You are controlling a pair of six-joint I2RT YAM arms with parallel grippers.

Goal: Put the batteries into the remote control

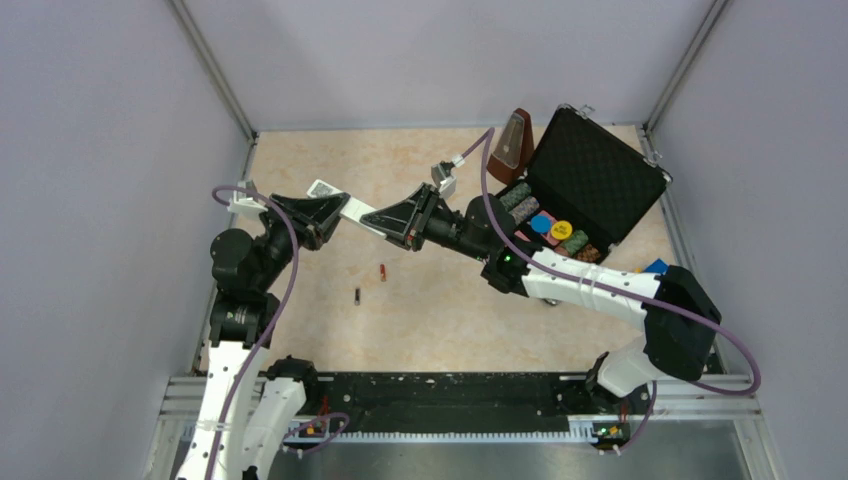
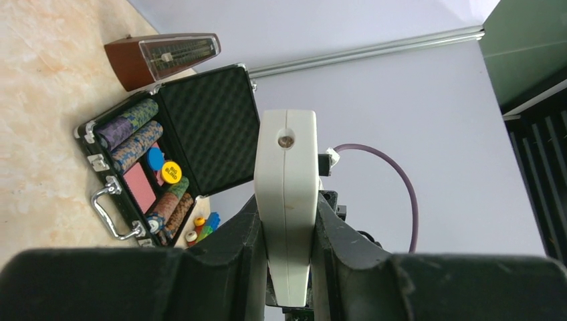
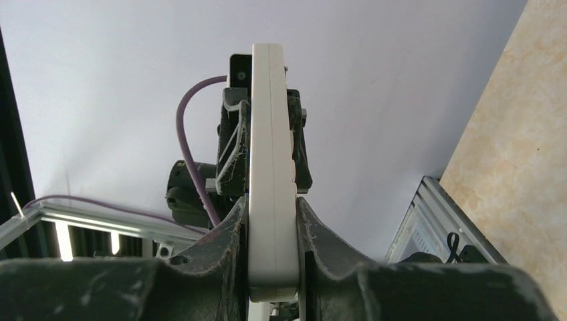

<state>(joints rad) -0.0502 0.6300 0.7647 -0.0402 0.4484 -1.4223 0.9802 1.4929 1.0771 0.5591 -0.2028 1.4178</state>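
Remote control (image 1: 355,210) held above table (image 1: 450,330), left gripper (image 2: 287,224) and right gripper (image 3: 273,221) each clamped on 1 end. Red battery (image 1: 382,271) and black battery (image 1: 357,294) lie on table, near each other.

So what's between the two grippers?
The remote bridges them: the left gripper is shut on one end, the right gripper on the other. The top view shows it; both wrist views show the clamped remote.
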